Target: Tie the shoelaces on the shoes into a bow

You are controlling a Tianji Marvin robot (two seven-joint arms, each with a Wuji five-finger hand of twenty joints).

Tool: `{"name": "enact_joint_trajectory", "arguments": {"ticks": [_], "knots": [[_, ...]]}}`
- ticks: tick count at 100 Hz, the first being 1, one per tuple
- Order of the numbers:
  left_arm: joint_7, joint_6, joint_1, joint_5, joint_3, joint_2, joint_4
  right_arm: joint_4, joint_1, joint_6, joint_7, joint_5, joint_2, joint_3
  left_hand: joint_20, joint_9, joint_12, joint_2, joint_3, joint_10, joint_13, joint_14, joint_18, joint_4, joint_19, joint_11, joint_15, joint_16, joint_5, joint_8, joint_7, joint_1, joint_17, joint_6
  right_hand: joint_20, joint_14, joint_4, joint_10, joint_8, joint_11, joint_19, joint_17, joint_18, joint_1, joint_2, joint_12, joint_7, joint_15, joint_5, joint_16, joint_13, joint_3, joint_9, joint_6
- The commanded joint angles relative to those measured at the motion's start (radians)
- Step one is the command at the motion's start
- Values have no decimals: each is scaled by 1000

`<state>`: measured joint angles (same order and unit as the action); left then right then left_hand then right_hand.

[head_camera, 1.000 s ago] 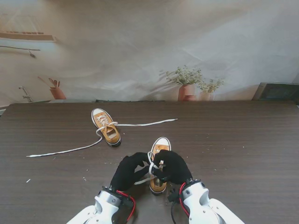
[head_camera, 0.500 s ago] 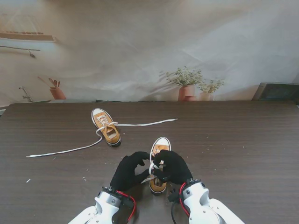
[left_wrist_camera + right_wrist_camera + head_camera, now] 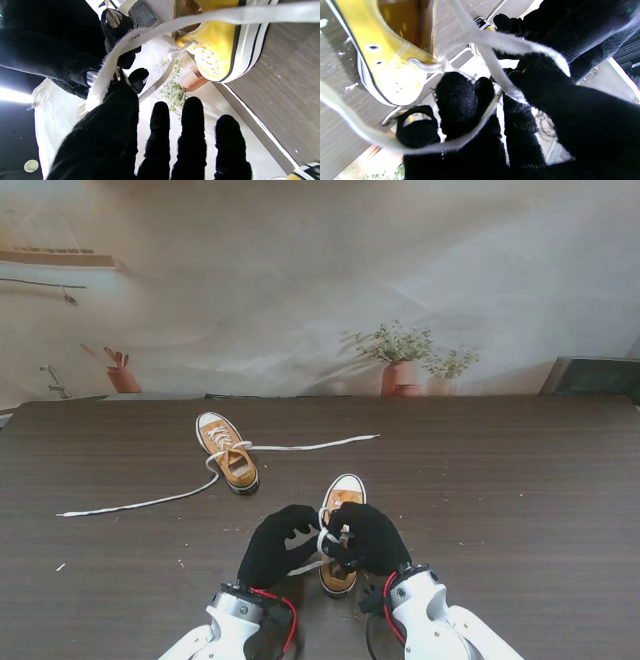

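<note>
Your near mustard-yellow canvas sneaker with the white rubber toe cap [image 3: 340, 532] sat at the near edge of the dark wood-grain table [image 3: 520, 480], about mid-width, long axis running away from you, toe pointing to the far edge. Both black-gloved hands met right over its tongue: left hand [image 3: 272, 548] on the shoe's left side, right hand [image 3: 372, 538] on its right, the right one closer. The flat white lace [image 3: 150, 30] ran from the top eyelets straight up into the fingers. Left hand was pinched on a strand between thumb and forefinger; right hand was clamped on a loop draped across its fingers [image 3: 460, 100]. The second yellow sneaker [image 3: 228, 452] lay farther out to the left, laces loose.
</note>
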<state>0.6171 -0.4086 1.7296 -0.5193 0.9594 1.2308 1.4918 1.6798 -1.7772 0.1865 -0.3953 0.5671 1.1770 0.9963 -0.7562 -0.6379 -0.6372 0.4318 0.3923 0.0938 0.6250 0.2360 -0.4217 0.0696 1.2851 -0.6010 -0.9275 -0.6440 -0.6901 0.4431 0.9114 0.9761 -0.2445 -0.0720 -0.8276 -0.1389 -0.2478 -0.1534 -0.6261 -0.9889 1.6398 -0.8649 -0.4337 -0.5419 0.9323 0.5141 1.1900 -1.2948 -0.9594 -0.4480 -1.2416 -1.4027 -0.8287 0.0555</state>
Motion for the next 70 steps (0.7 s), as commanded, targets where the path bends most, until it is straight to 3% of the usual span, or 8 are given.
{"name": "enact_joint_trajectory", "arguments": {"ticks": [1,8,22,24,29,38,44,70], "knots": [[-7,0,4,-19,-3,8,8,3,-1,-3,15,2,-2,-3,2,-12,3,-1,-14,-17,15,-4,6,11,18,-13,-17,-22,-32,4,37,-33,-5,-142,6,-6,44,25,-9,14,8,-4,-7,-6,-1,17,-19,2,-19,8,-27,-22,-11,-53],[-15,-1,6,-8,-1,7,8,4,-1,-3,15,3,-2,-3,2,-8,5,-24,-31,-17,8,0,6,14,15,-9,-15,-22,-14,49,69,-26,3,-134,6,-5,44,25,-9,14,8,-4,-7,-7,0,17,-20,2,-19,8,-27,-23,-11,-55],[-73,-20,11,33,7,2,13,3,0,-2,15,4,-3,-4,-6,41,3,-112,-190,-26,-34,-3,19,-19,-5,11,9,-27,42,195,62,63,52,-96,6,-5,45,26,-9,15,8,-6,-5,-6,-1,17,-21,2,-22,8,-28,-24,-14,-63],[-82,-23,12,40,8,1,14,3,0,-3,15,4,-3,-4,-11,52,0,-132,-234,-12,-42,-2,23,-28,-9,14,15,-30,51,220,57,86,62,-90,6,-5,45,27,-9,14,8,-6,-4,-5,0,17,-21,2,-22,8,-28,-23,-15,-64],[-96,-31,13,55,9,0,14,3,0,-3,15,3,-3,-5,-13,65,-3,-134,-242,-12,-56,4,23,-46,-16,16,20,-32,67,252,76,99,81,-70,7,-5,46,26,-9,15,8,-6,-4,-5,-1,17,-22,2,-23,8,-28,-23,-15,-68],[-97,-39,12,71,7,3,11,3,0,-3,15,4,-3,-5,-26,74,-23,-36,21,-9,-67,10,22,-59,-25,12,26,-42,74,312,105,-16,98,-56,7,-5,46,27,-9,16,9,-6,-4,-4,-2,18,-23,2,-23,8,-28,-22,-16,-76],[-85,-42,10,73,6,8,5,3,-1,-5,15,4,-3,-4,-29,67,-67,6,127,-5,-68,15,20,-64,-26,14,26,-43,77,342,120,-57,100,-69,7,-5,47,26,-10,17,9,-6,-4,-3,-2,18,-24,2,-23,8,-28,-21,-17,-79],[-61,-37,7,64,19,11,-6,8,-5,-11,14,5,-3,1,-31,50,-126,50,227,-6,-67,19,18,-82,-29,9,24,-46,71,380,131,-93,101,-103,8,-6,48,25,-9,23,6,-1,-4,-4,-1,19,-30,4,-28,9,-22,-18,-15,-102]]}}
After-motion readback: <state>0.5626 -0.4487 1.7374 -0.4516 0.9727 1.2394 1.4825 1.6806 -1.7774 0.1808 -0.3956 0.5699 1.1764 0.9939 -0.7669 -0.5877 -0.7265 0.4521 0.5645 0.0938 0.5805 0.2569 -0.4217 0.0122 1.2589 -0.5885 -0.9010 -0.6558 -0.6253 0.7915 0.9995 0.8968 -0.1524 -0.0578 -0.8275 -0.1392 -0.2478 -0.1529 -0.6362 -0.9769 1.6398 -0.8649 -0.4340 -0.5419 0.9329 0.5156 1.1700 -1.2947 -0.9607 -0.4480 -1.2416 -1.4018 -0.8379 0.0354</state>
